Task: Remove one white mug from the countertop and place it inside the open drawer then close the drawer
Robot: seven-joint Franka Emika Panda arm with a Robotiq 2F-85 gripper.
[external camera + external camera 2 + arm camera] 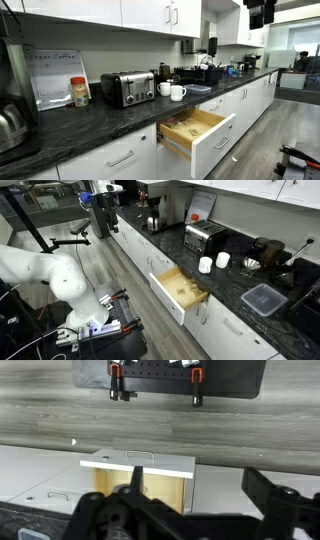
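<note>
The countertop point(90, 120) ran well ahead of the gripper point(200, 515), whose jaws stood wide apart, holding nothing. The drawer point(180, 288) hung open under its edge, nearer the gripper than the white mug point(178, 93) on top. Reaching for that mug was likely the step: best descend from above, straddling its rim. The toaster point(127, 88) stood beyond, and the second mug point(165, 88) just beside could be knocked.
</note>
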